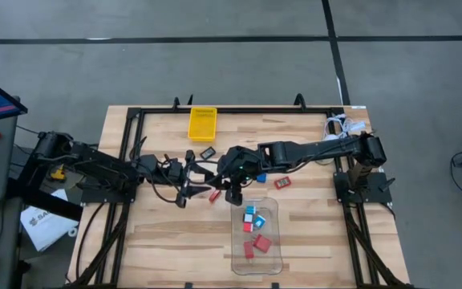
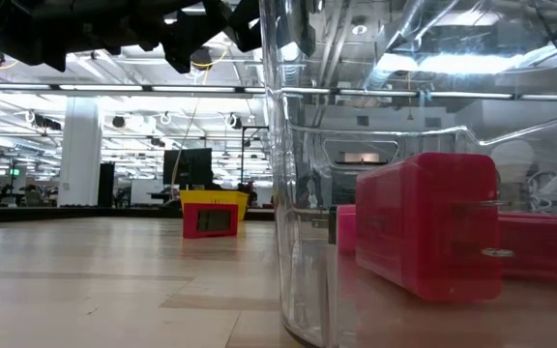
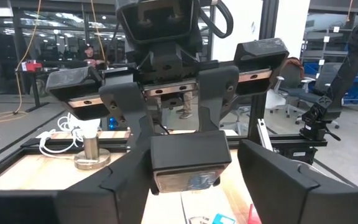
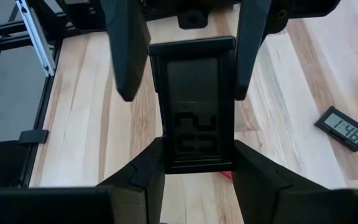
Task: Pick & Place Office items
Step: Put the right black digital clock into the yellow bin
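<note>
A black rectangle (image 4: 194,93), one of the office items, hangs in the air over the table's middle. My right gripper (image 4: 197,155) is shut on its near end. My left gripper (image 3: 191,168) faces it from the table's left, open. Its fingers (image 4: 126,56) stand close on either side of the rectangle's far end. In the high view both grippers (image 1: 203,178) (image 1: 224,183) meet left of the clear bin (image 1: 257,265). The bin holds red and blue blocks (image 1: 251,218). My right gripper pinches the black rectangle's two long sides near one end (image 4: 166,158) between its two fingers. The fingers slant down from the table's right and lie along the rectangle. It sticks out past them toward my left gripper, clear of the table. My left gripper's fingers flank the other end (image 3: 191,155); I cannot tell whether they touch it.
A yellow tray (image 1: 202,123) stands at the far edge. Another black rectangle with digits (image 4: 345,129) lies on the table below it, and red blocks (image 1: 282,183) (image 1: 214,195) lie loose. A white lamp-like object with coiled cable (image 3: 91,149) stands at the far right.
</note>
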Robot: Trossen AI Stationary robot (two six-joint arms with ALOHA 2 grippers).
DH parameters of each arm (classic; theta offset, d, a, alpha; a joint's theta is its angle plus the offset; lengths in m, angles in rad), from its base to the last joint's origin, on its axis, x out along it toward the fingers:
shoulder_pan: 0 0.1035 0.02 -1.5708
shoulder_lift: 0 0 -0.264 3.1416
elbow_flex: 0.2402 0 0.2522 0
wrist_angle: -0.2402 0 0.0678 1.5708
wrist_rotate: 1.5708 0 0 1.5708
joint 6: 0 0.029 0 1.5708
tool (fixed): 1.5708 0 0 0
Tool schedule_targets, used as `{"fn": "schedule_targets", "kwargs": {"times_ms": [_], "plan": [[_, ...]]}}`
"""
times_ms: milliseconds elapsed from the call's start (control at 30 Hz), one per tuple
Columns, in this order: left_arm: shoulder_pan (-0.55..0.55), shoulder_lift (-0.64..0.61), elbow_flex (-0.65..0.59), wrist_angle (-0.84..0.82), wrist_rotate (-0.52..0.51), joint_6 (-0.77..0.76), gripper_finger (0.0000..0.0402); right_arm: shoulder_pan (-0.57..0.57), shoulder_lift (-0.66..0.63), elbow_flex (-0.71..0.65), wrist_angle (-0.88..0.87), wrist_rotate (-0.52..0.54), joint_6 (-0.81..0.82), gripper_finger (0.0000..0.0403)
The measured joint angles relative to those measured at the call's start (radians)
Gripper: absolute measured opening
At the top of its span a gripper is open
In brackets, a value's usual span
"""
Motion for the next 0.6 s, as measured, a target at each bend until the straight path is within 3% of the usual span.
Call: {"fn": "schedule_targets", "kwargs": {"times_ms": [433,600], "plan": [[0.0,0.0,0.0,0.0,-0.003,-0.002,0.0165,0.0,0.0,0.0,0.001,-0.001,0.001,0.0139],[0.0,0.0,0.0,0.0,-0.002,-0.002,0.0163,0.0,0.0,0.0,0.001,0.0,0.001,0.0139]]}}
